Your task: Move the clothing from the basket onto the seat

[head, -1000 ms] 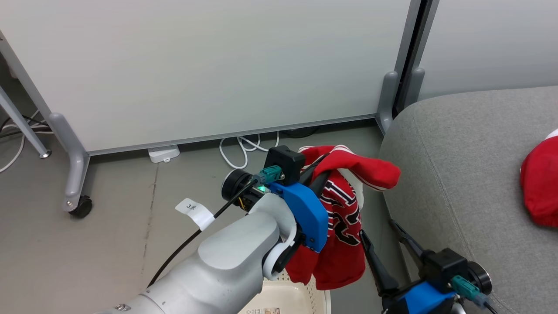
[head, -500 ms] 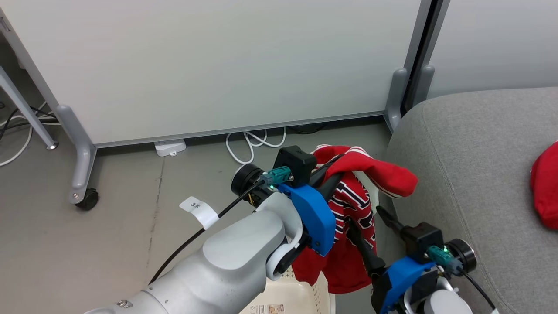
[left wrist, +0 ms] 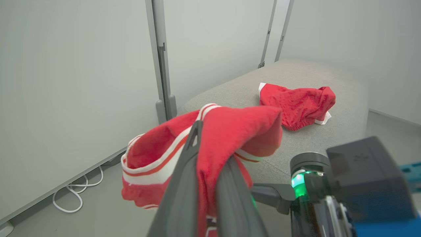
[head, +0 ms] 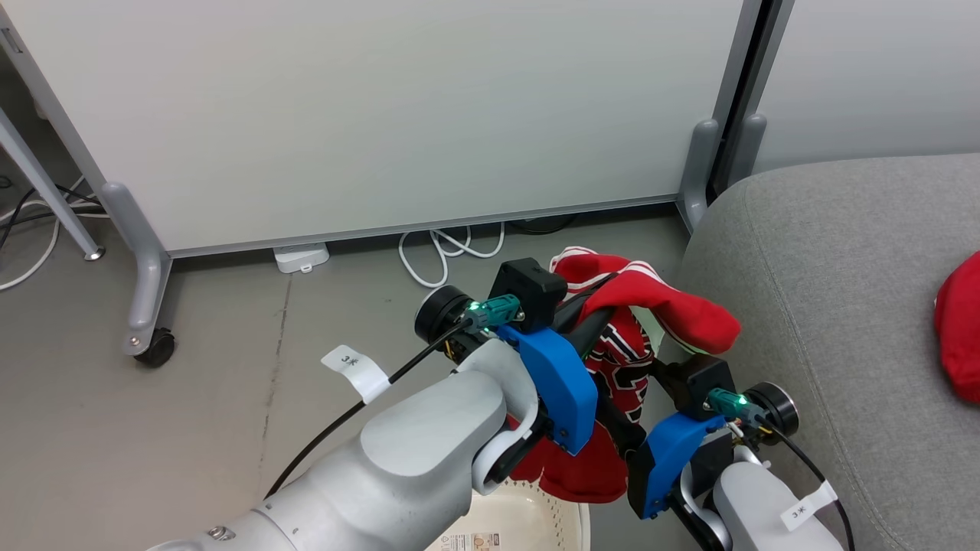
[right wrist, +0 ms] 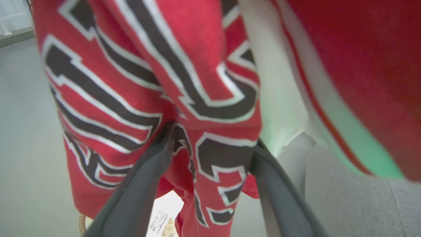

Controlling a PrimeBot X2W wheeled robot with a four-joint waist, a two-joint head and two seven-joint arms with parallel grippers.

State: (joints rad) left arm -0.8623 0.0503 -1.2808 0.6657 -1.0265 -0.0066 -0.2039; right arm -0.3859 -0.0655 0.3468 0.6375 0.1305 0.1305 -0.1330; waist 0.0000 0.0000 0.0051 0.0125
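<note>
Left gripper [left wrist: 212,148] clamped tight on the bunched, white-striped trim of the lettered garment [head: 624,360], held above the basket [head: 536,524] and just beside the rounded edge of the seat [head: 842,268]. Close under it, the right gripper [right wrist: 213,136] with fingers spread, a hanging fold of the black-and-white lettering between them, not pinched. On the seat, well apart from the raised piece, the plain red garment [left wrist: 297,100] lying crumpled. Judged light, soft and limp: no shape of its own, sure to droop and swing from any single hold, unlikely to slip from a firm pinch on thick cloth. Best taken at the striped band or a gathered fold, with a second hold lower down to keep the tail off the basket rim. Behind, a pale partition panel [head: 383,115] on castor feet, with white cables [head: 440,256] looped on the floor beneath it, seemingly out of the way. Likeliest hindrances: the seat's own side, to be cleared by the dangling hem, and the two arms crowded close together.
</note>
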